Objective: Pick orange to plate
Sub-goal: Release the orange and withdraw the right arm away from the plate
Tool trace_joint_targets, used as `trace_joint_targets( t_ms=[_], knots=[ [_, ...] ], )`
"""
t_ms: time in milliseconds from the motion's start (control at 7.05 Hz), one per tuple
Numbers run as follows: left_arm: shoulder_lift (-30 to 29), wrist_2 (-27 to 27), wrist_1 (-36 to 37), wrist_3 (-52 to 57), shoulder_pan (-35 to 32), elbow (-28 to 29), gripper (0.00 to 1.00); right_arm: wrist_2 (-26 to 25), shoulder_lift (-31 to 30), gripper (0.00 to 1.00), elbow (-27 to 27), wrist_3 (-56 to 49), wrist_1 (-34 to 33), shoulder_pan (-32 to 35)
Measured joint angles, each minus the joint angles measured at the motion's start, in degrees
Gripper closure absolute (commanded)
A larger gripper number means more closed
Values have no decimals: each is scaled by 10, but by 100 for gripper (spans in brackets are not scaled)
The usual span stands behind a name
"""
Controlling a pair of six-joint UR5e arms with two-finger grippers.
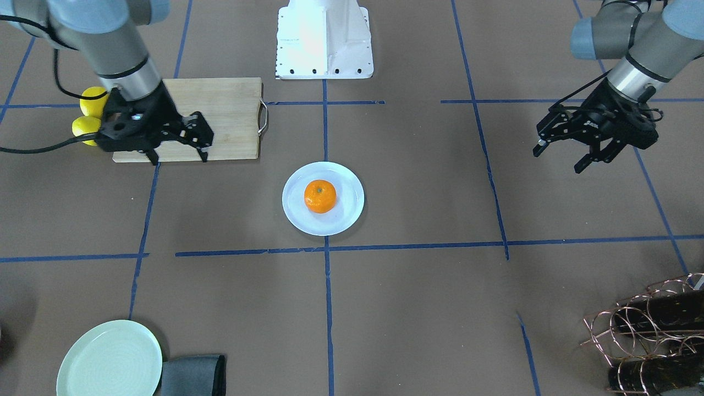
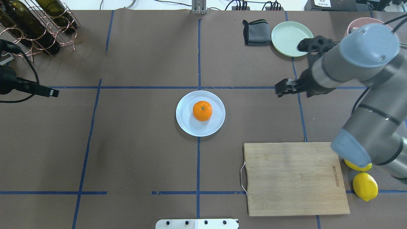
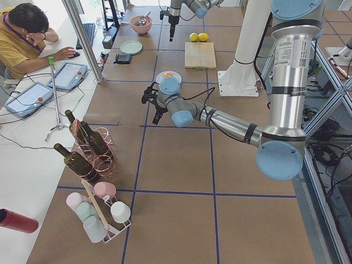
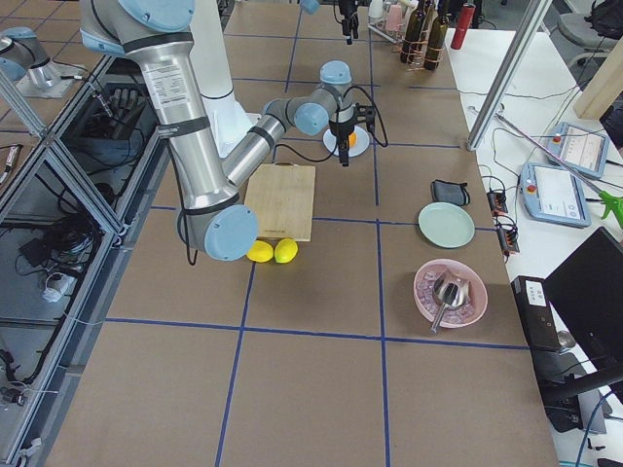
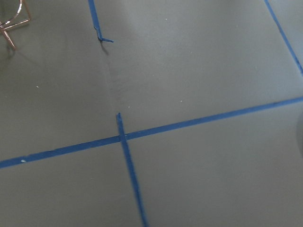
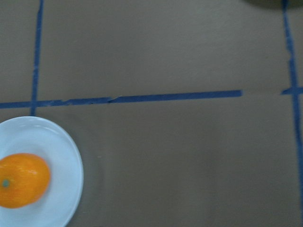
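Exterior front-facing view: the orange (image 1: 320,196) sits on the plate (image 1: 351,213) while my right gripper (image 1: 178,156) and my left gripper (image 1: 558,159) hang spread wide, well apart from it.

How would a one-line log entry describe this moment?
orange: resting on bluish-white plate | left gripper: open, empty | right gripper: open, empty | status: placement looks done
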Motion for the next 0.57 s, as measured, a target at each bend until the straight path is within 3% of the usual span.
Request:
trace_joint_targets(
  t_ms=[284,568],
  knots=[
    [13,-32,19,183,-105,66,0,111,-49,0,-61,-241,-5,166],
    [7,-73,150,355,-226,94,0,177,-57,0,-179,-476,-9,302]
  ],
)
